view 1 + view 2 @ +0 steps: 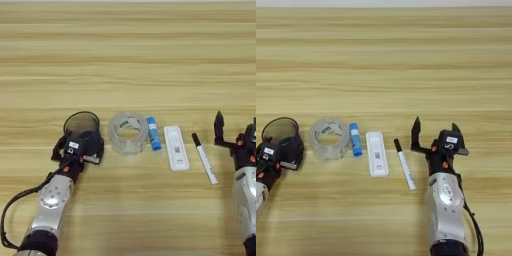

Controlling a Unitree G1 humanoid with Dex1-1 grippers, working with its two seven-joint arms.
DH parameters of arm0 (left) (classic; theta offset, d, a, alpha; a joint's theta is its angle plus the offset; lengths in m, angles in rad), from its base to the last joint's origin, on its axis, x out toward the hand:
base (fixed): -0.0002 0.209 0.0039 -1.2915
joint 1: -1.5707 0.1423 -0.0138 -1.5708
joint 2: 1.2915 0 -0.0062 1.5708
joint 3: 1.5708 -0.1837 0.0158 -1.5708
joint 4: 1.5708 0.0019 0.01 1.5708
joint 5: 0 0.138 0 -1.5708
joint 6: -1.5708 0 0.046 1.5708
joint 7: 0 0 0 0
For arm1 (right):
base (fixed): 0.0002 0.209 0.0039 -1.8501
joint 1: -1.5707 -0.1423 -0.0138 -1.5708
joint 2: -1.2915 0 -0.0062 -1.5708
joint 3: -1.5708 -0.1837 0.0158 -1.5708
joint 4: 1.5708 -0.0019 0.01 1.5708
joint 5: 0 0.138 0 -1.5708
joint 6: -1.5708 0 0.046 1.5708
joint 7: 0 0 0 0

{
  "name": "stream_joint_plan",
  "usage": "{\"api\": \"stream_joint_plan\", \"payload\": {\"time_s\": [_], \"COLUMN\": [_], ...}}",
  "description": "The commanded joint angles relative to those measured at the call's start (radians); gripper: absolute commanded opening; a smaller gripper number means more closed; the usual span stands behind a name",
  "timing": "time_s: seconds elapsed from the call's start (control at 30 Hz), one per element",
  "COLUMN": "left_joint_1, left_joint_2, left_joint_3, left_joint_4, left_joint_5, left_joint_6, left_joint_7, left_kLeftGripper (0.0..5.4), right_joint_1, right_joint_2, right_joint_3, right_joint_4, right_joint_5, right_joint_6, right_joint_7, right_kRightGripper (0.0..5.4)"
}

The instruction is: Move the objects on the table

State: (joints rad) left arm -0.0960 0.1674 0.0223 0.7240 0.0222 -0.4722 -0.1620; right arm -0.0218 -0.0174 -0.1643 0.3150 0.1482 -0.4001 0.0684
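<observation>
**Cup between open fingers, four things still in their row**

I am looking down at my bench, a big wooden top with long stripes. My left tool is at the near left. It is open around the dark cup, which you can see through. The cup stands upright, right at the left end of the row. I cannot tell if it is lifted at all.

Next to the cup is the clear tape roll, lying flat. The blue tube lies just beside the roll on its right, so close it may be touching. Then comes the white test cassette, a little apart. After that is the white marker with its black cap pointing away from me.

My right tool sits just right of the marker. Its two black fingers are spread wide and hold nothing. It is near the marker but not touching it.

So I think the job has only just begun. Nothing is gripped and none looks moved to a new place. The tape, tube, cassette and marker are all left to do. My guess is the marker is next for the right side.
</observation>
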Motion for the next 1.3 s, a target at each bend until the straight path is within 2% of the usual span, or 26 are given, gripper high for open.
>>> {"api": "stream_joint_plan", "payload": {"time_s": [0.03,0.43,0.87,1.3], "left_joint_1": [0.006,0.041,0.065,0.139], "left_joint_2": [0.003,0.005,-0.005,-0.021], "left_joint_3": [0.001,0.02,0.016,0.002], "left_joint_4": [-0.014,-0.075,-0.147,-0.244], "left_joint_5": [0.005,-0.012,-0.049,-0.044], "left_joint_6": [-0.002,0.013,0.036,0.081], "left_joint_7": [0.007,0.01,-0.037,-0.041], "left_kLeftGripper": [5.38,5.38,5.38,5.38], "right_joint_1": [0.004,0.007,0.004,0.007], "right_joint_2": [0.004,0.004,0.003,0.002], "right_joint_3": [0.001,0.001,0.001,0.001], "right_joint_4": [-0.005,-0.008,-0.005,-0.011], "right_joint_5": [-0.003,-0.004,-0.004,-0.004], "right_joint_6": [0.019,0.019,0.019,0.022], "right_joint_7": [-0.009,-0.01,-0.009,-0.009], "right_kRightGripper": [5.4,5.4,5.4,5.4]}}
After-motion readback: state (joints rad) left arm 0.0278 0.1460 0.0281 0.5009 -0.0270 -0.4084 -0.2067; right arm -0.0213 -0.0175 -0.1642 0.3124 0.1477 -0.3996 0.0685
